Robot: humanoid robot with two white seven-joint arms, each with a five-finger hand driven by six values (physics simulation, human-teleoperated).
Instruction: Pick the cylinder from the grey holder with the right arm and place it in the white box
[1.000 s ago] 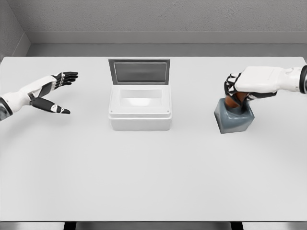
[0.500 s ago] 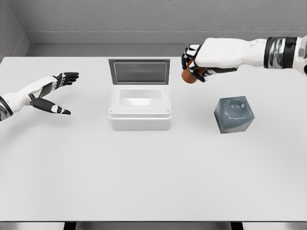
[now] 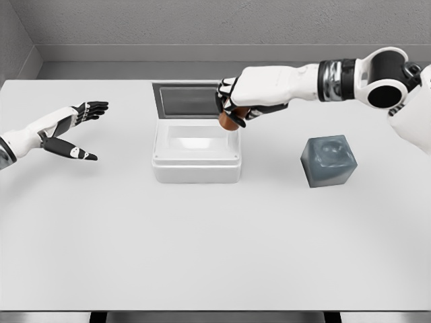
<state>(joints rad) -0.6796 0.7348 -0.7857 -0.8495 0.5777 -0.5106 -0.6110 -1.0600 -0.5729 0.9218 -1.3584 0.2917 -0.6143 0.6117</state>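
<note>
My right hand (image 3: 229, 108) is shut on the orange-brown cylinder (image 3: 229, 122), whose lower end pokes out below the curled fingers. It hangs over the right rear part of the white box (image 3: 196, 161), just in front of the box's raised lid (image 3: 194, 99). The grey holder (image 3: 328, 160) sits to the right on the table with nothing in its top hollow. My left hand (image 3: 81, 129) hovers at the far left, fingers spread, holding nothing.
The white table (image 3: 202, 242) stretches wide in front of the box and holder. A grey wall runs along the table's far edge.
My right hand lifted the cylinder out of the grey holder and carried it leftward to above the white box. The left arm stayed put.
</note>
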